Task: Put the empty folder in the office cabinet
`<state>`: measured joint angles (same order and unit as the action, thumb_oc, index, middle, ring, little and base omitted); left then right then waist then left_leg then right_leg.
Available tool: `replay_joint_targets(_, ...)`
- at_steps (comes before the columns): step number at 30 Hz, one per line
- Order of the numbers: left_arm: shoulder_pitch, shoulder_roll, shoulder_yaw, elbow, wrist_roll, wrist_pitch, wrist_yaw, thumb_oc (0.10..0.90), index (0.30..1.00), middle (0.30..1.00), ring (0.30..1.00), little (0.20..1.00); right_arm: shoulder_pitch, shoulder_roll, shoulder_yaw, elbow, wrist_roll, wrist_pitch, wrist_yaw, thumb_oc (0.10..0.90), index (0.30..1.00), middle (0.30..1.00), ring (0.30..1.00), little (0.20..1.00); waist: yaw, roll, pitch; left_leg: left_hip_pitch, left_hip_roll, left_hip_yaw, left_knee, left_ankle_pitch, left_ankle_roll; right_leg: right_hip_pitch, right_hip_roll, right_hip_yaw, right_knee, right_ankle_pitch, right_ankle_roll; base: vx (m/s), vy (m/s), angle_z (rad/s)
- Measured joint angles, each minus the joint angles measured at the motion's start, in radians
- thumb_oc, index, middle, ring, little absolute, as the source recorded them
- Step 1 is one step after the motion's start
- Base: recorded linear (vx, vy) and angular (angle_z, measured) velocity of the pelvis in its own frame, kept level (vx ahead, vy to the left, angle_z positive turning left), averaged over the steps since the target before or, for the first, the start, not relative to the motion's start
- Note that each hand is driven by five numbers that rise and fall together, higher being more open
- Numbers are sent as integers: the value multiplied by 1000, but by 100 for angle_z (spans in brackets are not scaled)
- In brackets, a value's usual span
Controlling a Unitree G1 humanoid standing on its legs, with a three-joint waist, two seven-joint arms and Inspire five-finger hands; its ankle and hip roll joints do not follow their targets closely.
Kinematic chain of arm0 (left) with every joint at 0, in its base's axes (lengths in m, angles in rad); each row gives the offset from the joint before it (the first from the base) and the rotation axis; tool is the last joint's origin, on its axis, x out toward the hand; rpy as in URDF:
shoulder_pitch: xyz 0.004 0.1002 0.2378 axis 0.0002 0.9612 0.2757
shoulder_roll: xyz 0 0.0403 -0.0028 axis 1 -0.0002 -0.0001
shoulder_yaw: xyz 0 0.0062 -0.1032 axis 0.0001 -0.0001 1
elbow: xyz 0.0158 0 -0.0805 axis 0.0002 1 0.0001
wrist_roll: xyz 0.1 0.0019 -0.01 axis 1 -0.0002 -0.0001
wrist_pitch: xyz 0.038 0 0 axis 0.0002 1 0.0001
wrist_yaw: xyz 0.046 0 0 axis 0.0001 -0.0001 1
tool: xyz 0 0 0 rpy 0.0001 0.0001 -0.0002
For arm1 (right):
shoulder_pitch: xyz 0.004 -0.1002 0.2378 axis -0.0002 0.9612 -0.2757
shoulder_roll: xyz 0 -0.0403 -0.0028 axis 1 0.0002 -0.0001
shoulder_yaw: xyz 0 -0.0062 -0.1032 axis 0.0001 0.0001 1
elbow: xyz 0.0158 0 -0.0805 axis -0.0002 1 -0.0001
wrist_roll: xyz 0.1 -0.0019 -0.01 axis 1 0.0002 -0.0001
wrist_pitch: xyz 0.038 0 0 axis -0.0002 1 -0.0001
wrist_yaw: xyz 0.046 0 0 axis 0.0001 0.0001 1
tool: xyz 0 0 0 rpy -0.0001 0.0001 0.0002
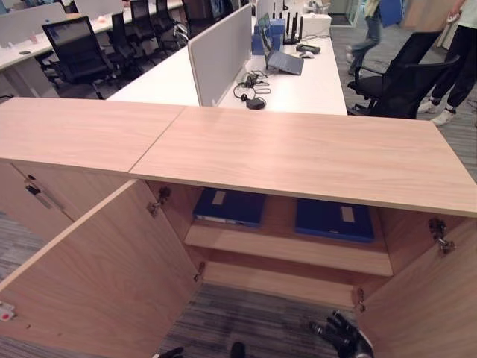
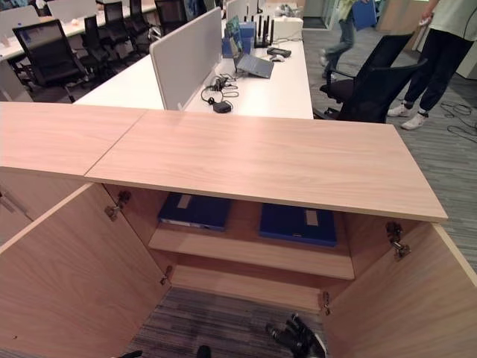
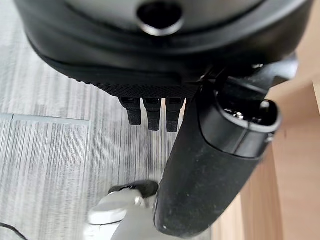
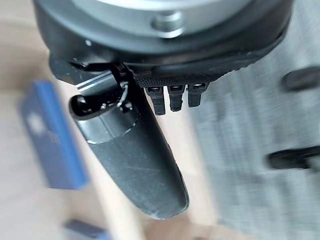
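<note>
Office cabinet (image 1: pixel 298 156) stands with both doors open, two blue folders (image 1: pixel 334 219) flat on its shelf (image 1: pixel 287 250), so we judge placing done; both our robot hands, right (image 1: pixel 341 335) and left (image 3: pixel 150 112), hang low, fingers relaxed, holding nothing.

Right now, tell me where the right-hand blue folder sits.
In the left eye view the right blue folder lies flat on the cabinet's upper shelf, right of the other blue folder, beneath the wooden top.

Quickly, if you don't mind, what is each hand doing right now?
Left hand: open, fingers straight, holding nothing.
Right hand: open, fingers straight, holding nothing; two dark blue folders lie on the wooden cabinet shelf.
</note>
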<state>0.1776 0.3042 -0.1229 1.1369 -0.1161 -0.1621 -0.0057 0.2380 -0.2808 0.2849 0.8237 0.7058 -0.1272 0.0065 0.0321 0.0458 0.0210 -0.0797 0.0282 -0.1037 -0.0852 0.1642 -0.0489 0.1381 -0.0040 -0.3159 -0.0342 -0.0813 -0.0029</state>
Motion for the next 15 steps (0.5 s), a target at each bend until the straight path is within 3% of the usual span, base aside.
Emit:
replay_joint_targets(3, 6, -11, 6, 3, -48, -1, 3, 800, 900, 900, 900, 900, -21, -2, 9, 62, -95, 5, -12, 800, 900, 900, 900, 900, 7, -3, 1, 3, -11, -30, 0, 16, -3, 47, 12, -29, -46, 26, 1, -43, -32, 31)
replay_joint_targets(5, -2, -12, -1, 0, -75, -16, 4, 800, 900, 900, 900, 900, -38, -5, 18, 61, -127, 6, -19, 800, 900, 900, 900, 900, 48, -11, 3, -8, -15, -55, 0, 10, -3, 56, 23, -60, -52, 26, -2, -56, -69, 63)
replay_joint_targets(7, -10, -11, -4, -1, -76, -18, 19, 800, 900, 900, 900, 900, -63, -22, 20, 4, -165, -3, -30, 800, 900, 900, 900, 900, 80, -21, 10, -32, -18, -76, 0, -13, -11, 61, 25, -145, -52, 24, -10, -151, -107, 112)
replay_joint_targets(8, -24, -15, -20, -28, -80, -29, 26, 800, 900, 900, 900, 900, -96, -50, 29, 4, -197, -4, -48, 800, 900, 900, 900, 900, 116, -13, 21, -69, -32, -131, 0, -21, -7, 51, 39, -204, -50, 24, -10, -173, -68, 132)
replay_joint_targets(9, -34, -15, -30, -40, -82, -37, 29, 800, 900, 900, 900, 900, -112, -57, 23, 5, -203, -8, -57, 800, 900, 900, 900, 900, 121, -13, 32, -86, -32, -144, 0, -30, -13, 40, 30, -231, -46, 24, -11, -161, -4, 129)
replay_joint_targets(10, -45, -17, -30, -81, -119, -35, 37, 800, 900, 900, 900, 900, -143, -59, 14, 17, -228, -12, -76, 800, 900, 900, 900, 900, 136, -29, 56, -94, -35, -135, 4, -62, -62, 20, 14, -253, -53, 20, -27, -184, 127, 70)
replay_joint_targets(12, -47, -15, -27, -100, -158, -36, 42, 800, 900, 900, 900, 900, -230, -54, 6, 23, -252, -23, -105, 800, 900, 900, 900, 900, 143, -66, 104, -112, -44, -67, 19, -43, -74, -12, -42, -279, -43, 46, -33, -230, 197, 35)
replay_joint_targets(13, -57, -19, -28, -102, -171, -33, 44, 800, 900, 900, 900, 900, -264, -55, -4, 26, -267, -32, -116, 800, 900, 900, 900, 900, 123, -84, 128, -120, -24, 88, 90, -64, -64, -24, -82, -301, -44, 61, -26, -91, 162, 46)
replay_joint_targets(15, -73, -33, -29, -109, -194, -35, 46, 800, 900, 900, 900, 900, -269, -58, -31, 27, -273, -40, -132, 800, 900, 900, 900, 900, 98, -87, 138, -99, 15, 190, 156, -82, -67, -22, -117, -338, -33, 65, -18, -27, 109, 71)
